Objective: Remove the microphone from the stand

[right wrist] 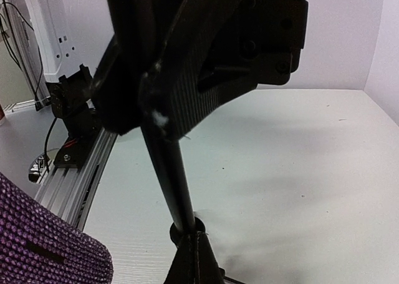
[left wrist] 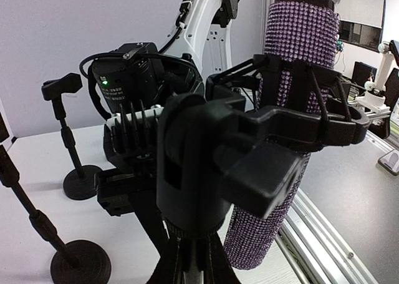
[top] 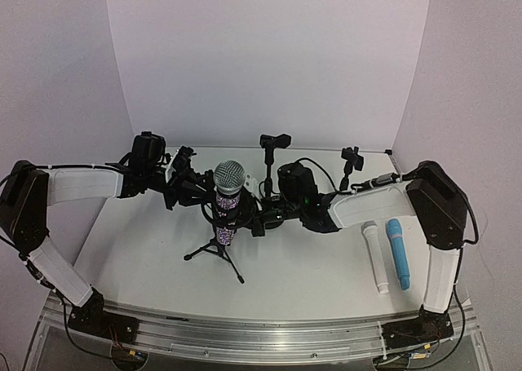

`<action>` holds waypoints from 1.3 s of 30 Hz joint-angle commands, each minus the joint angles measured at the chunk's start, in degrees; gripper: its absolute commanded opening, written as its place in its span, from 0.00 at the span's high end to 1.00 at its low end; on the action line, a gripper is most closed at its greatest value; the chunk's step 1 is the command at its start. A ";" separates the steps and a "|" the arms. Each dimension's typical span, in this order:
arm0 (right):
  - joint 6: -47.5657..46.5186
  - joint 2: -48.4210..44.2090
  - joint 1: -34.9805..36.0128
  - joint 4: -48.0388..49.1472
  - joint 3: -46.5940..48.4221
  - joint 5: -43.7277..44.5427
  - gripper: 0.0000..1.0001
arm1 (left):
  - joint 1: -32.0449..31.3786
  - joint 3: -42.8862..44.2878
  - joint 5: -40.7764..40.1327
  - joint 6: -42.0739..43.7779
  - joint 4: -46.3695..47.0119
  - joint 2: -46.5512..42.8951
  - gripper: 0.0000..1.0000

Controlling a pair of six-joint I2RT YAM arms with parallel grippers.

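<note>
Overhead, the microphone (top: 229,178) stands nearly upright in its tripod stand (top: 218,253) at mid-table (top: 310,281), with its mesh head at 12 o'clock and its purple studded body running down toward 6. The left gripper (top: 189,190) reaches in from 9 o'clock, the right gripper (top: 259,218) from 3. Only this view shows a white microphone (top: 376,258) and a blue microphone (top: 399,253) lying side by side at 4 o'clock.

The left wrist view shows the black clip (left wrist: 312,118) ringing the body, with the left jaws closed tight on the stand's mount beside it. The right wrist view shows the pole (right wrist: 171,178). The right jaws are fully closed, but they do not pinch it. Print on the camera housing (left wrist: 128,78) is too small to read.
</note>
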 commanded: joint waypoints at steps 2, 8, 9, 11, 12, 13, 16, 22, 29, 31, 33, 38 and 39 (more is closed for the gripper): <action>8.28 -3.42 0.71 -9.63 -0.61 6.70 0.87 | -0.59 1.35 -0.53 7.82 -5.78 0.59 1.00; 32.81 -9.46 0.62 -9.81 -3.50 12.28 0.47 | -0.40 4.01 1.27 19.60 -16.15 1.38 1.00; 37.11 -10.17 0.56 -9.86 -4.42 13.00 0.44 | -0.29 4.90 1.96 21.99 -18.91 1.69 1.00; 45.66 -11.15 0.45 -10.10 -5.86 13.56 0.36 | -0.12 6.79 3.30 28.04 -25.01 2.51 1.00; 49.68 -11.28 0.41 -10.35 -6.21 13.32 0.32 | -0.07 7.96 3.81 31.40 -28.47 3.21 1.00; 53.16 -11.19 0.36 -10.75 -6.25 12.87 0.32 | -0.05 9.68 4.19 34.01 -32.52 4.24 1.00; 65.74 -9.62 0.24 -10.94 -5.10 10.72 0.32 | 0.20 17.32 5.26 45.96 -46.74 9.06 1.00; 79.51 -7.44 0.23 -9.28 -3.38 6.56 0.36 | 0.42 34.53 4.48 79.17 -87.01 21.65 1.00; 88.90 -5.84 -0.01 0.74 -6.42 7.13 0.49 | 1.07 37.36 4.92 79.15 -88.77 24.16 1.00; 91.25 -4.01 -0.52 5.47 -6.38 6.95 0.53 | 1.05 38.00 4.77 78.64 -88.76 24.39 1.00; 93.23 -2.45 -0.97 8.72 -6.06 6.76 0.55 | 1.08 38.16 4.31 78.24 -88.73 24.00 1.00; 94.45 0.83 -1.06 9.55 -3.83 4.90 0.60 | 1.08 37.72 3.92 75.50 -88.54 23.45 1.00; 94.42 1.13 -1.09 9.54 -3.65 4.47 0.63 | 1.08 37.49 3.92 75.48 -88.53 23.28 1.00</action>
